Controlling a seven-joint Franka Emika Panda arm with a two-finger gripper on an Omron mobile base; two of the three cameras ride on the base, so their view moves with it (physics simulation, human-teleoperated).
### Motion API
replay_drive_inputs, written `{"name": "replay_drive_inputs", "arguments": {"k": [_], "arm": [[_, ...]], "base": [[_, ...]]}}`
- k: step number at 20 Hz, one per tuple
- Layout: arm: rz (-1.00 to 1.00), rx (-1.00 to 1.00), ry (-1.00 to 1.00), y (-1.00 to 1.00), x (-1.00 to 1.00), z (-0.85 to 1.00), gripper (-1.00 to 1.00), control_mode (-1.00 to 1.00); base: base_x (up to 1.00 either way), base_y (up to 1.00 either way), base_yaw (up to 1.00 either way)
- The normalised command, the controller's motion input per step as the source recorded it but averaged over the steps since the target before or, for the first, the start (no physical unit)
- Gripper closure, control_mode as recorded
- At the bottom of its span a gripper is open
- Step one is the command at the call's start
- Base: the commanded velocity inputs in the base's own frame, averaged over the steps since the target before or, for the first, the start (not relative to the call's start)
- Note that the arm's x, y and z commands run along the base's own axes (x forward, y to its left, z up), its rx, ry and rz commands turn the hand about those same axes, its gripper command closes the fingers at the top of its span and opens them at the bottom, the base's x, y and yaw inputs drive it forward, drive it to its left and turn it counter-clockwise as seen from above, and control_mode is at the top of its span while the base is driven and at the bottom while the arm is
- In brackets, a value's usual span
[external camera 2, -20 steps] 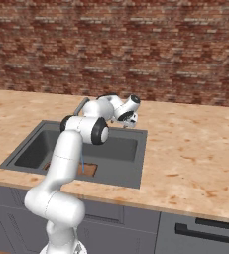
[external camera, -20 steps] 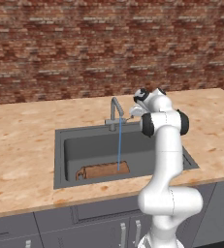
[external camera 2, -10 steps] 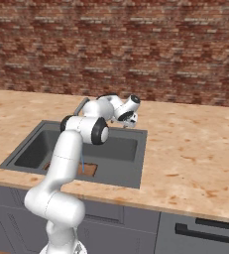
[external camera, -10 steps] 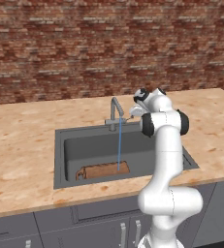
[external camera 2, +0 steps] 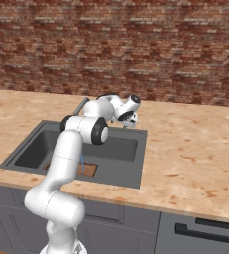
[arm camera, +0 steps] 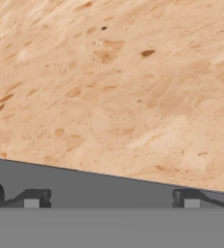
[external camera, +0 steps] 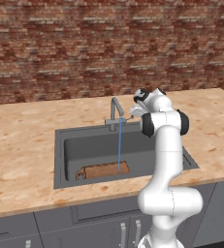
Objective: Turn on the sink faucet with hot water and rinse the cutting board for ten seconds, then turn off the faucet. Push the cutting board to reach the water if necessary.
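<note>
Left base view: spread-jawed gripper (external camera: pixel 131 112) empty at centre, faucet (external camera: pixel 115 112) lever just left; water (external camera: pixel 119 150) hits board (external camera: pixel 103 170).

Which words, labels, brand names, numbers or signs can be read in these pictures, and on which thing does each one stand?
There are none to read.
The sink faucet, the sink, the cutting board, the brick wall, the counter and the robot arm carry no lettering.
</note>
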Motion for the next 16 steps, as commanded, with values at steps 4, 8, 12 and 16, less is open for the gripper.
{"name": "replay_drive_inputs", "arguments": {"k": [4, 8, 12, 16], "arm": [[0.00, 0.00, 0.00, 0.00, 0.00, 0.00, -1.00, -1.00], [0.00, 0.00, 0.00, 0.00, 0.00, 0.00, -1.00, -1.00], [0.00, 0.00, 0.00, 0.00, 0.00, 0.00, -1.00, -1.00], [0.00, 0.00, 0.00, 0.00, 0.00, 0.00, -1.00, -1.00]], "base": [[0.00, 0.00, 0.00], [0.00, 0.00, 0.00], [0.00, 0.00, 0.00], [0.00, 0.00, 0.00]]}}
